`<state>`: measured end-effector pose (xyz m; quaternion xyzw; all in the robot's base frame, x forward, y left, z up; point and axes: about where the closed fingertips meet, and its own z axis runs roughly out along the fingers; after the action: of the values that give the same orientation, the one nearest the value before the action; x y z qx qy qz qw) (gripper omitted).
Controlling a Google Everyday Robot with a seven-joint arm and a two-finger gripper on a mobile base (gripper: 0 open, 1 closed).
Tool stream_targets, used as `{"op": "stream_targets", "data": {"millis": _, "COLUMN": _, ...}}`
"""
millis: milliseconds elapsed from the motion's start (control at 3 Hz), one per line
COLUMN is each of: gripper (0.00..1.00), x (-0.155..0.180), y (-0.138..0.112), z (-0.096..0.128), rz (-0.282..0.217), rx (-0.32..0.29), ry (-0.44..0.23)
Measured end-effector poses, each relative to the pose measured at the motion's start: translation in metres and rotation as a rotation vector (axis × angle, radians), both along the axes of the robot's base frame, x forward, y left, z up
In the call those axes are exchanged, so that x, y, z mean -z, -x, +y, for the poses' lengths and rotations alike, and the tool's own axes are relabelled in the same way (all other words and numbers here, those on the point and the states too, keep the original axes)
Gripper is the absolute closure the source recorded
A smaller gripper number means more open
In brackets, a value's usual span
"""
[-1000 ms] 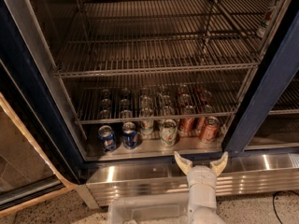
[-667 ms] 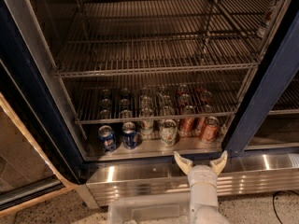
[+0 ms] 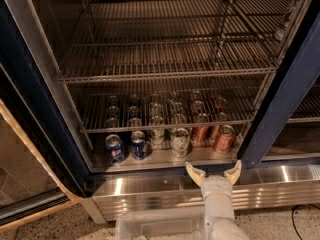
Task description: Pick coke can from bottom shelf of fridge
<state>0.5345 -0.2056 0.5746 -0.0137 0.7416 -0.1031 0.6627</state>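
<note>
closest to us we see the robot's pale arm (image 3: 220, 219) coming up from the bottom edge of the view. at its tip is the gripper (image 3: 214, 170), with its two fingers spread wide apart and holding nothing. the gripper hangs in front of the shiny base panel (image 3: 150, 189) of the fridge (image 3: 282, 94), just below the front edge of the bottom shelf (image 3: 156, 158) and apart from the cans. a row of cans stands along the front edge of that shelf. the coke can (image 3: 223, 139) stands upright near the front right corner, a little up and to the right of the gripper. just left of it, and a bit further back, is another red can (image 3: 200, 133). next comes the white-and-green can (image 3: 180, 142), near the middle of the front edge. then come two blue cans (image 3: 138, 144), toward the front left corner. behind the front row, more cans (image 3: 157, 120) stand in lines going toward the back edge, and we see them through the lowest rack. higher up, the wire racks (image 3: 170, 59) stretch across the fridge from side to side.
</note>
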Motion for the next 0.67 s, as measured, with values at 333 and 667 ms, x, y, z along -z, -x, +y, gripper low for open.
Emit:
{"op": "stream_targets", "data": {"millis": 333, "gripper": 0.15, "x": -0.0004, "y": 0.0000, "z": 0.0010, "rz": -0.006, "rx": 0.009, "ry": 0.007}}
{"op": "stream_targets", "data": {"millis": 667, "gripper": 0.33, "x": -0.0020, "y": 0.0000, "z": -0.0023, "rz": -0.026, "rx": 0.045, "ry": -0.001}}
